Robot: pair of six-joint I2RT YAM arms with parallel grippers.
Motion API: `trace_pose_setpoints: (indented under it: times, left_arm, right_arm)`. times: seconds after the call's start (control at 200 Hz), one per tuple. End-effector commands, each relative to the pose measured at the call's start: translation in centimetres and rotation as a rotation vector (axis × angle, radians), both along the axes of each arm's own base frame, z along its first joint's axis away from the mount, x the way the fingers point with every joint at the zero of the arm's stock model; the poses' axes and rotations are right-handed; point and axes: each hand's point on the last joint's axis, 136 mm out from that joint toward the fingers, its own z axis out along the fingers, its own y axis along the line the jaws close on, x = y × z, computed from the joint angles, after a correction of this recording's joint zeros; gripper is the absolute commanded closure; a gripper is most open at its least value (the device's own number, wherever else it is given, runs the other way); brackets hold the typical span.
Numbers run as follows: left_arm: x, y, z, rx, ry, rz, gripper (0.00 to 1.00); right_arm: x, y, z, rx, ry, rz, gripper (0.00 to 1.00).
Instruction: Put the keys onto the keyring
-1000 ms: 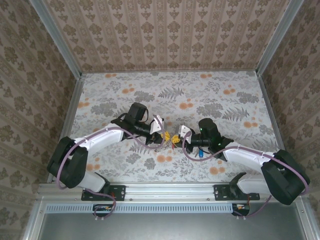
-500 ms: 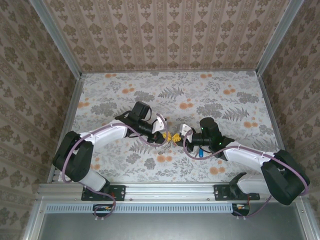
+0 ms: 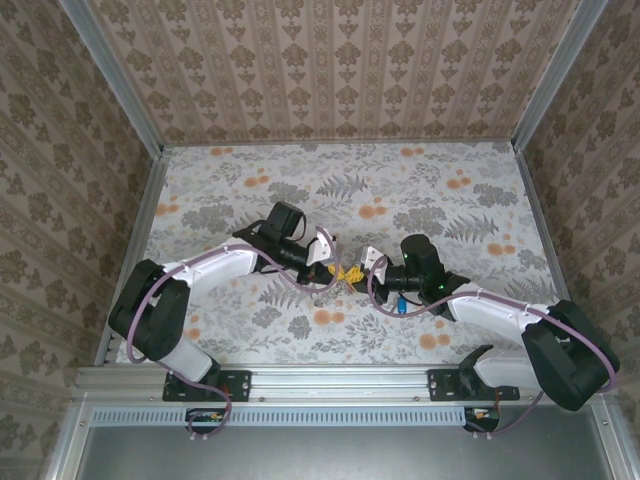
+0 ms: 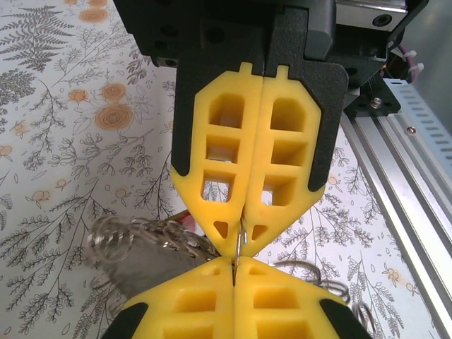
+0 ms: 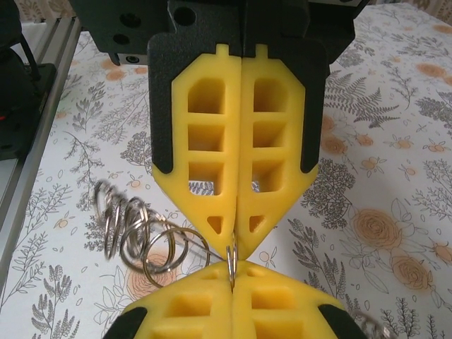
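claws nose to nose: my left claw (image 3: pixel 337 270), right claw (image 3: pixel 362 274), both on one ring
both are closed tight, each nipping the same thin silver keyring (image 5: pixel 230 256) edge-on between the tips, above the floral table (image 3: pixel 400 190); linked silver rings (image 5: pixel 138 236) trail beside it, a blue key head (image 3: pixel 400 306) lies under my right wrist.

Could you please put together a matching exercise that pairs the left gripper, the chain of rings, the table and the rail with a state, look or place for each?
Column one:
1. left gripper
2. chain of metal rings
3. table
4. aluminium rail

Column two:
A. floral print
B. runs along the table's edge
C. shut on a thin metal ring
D. silver loops beside the fingertips

Pairs: 1-C, 2-D, 3-A, 4-B.
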Motion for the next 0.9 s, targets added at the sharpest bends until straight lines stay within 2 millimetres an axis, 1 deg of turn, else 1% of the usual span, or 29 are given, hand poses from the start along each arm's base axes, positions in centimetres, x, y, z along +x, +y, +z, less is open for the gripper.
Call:
trace_pose_setpoints:
  times: [0.0, 0.085, 0.15, 0.225, 0.3, 0.46, 0.525, 0.565, 0.615, 0.73, 0.77, 0.855, 0.895]
  left_arm:
    - [-0.9, -0.7, 1.0, -0.039, -0.032, -0.023, 1.00]
    - [-0.3, -0.6, 1.1, -0.051, -0.077, 0.029, 1.00]
    - [0.1, -0.4, 1.2, -0.058, -0.109, 0.063, 1.00]
    - [0.3, -0.2, 1.4, -0.062, -0.133, 0.084, 1.00]
    - [0.2, -0.3, 1.6, -0.066, -0.135, 0.084, 1.00]
    - [0.0, -0.3, 1.7, -0.065, -0.126, 0.077, 1.00]
    - [-0.1, -0.3, 1.7, -0.065, -0.123, 0.075, 1.00]
    - [-0.2, -0.4, 1.7, -0.063, -0.118, 0.073, 1.00]
    - [-0.2, -0.4, 1.7, -0.062, -0.115, 0.070, 1.00]
    - [-0.4, -0.5, 1.5, -0.065, -0.095, 0.060, 1.00]
    - [-0.5, -0.5, 1.5, -0.066, -0.084, 0.055, 0.96]
    - [-0.9, -0.7, 1.1, -0.069, -0.046, 0.036, 0.93]
    - [-1.0, -0.8, 0.9, -0.069, -0.027, 0.028, 0.92]
  right_arm:
    - [0.4, -0.1, 1.5, 0.031, -0.043, -0.022, 0.96]
    - [0.7, -0.9, 1.0, -0.013, -0.060, -0.060, 0.91]
    - [0.8, -1.5, 0.5, -0.053, -0.083, -0.079, 0.89]
    - [0.9, -1.7, 0.9, -0.063, -0.114, -0.090, 0.88]
    - [1.0, -1.8, 1.1, -0.071, -0.128, -0.088, 0.89]
    - [1.1, -1.6, 1.0, -0.091, -0.128, -0.072, 0.90]
    - [1.1, -1.6, 0.9, -0.095, -0.129, -0.069, 0.94]
    - [1.1, -1.6, 0.9, -0.096, -0.131, -0.069, 0.96]
    - [1.2, -1.6, 0.8, -0.096, -0.133, -0.072, 1.00]
    - [1.2, -1.4, 0.8, -0.084, -0.136, -0.069, 1.00]
    - [1.2, -1.3, 0.9, -0.067, -0.138, -0.067, 1.00]
    - [1.2, -0.8, 0.9, -0.026, -0.121, -0.053, 1.00]
    - [1.2, -0.5, 1.0, -0.007, -0.109, -0.048, 1.00]
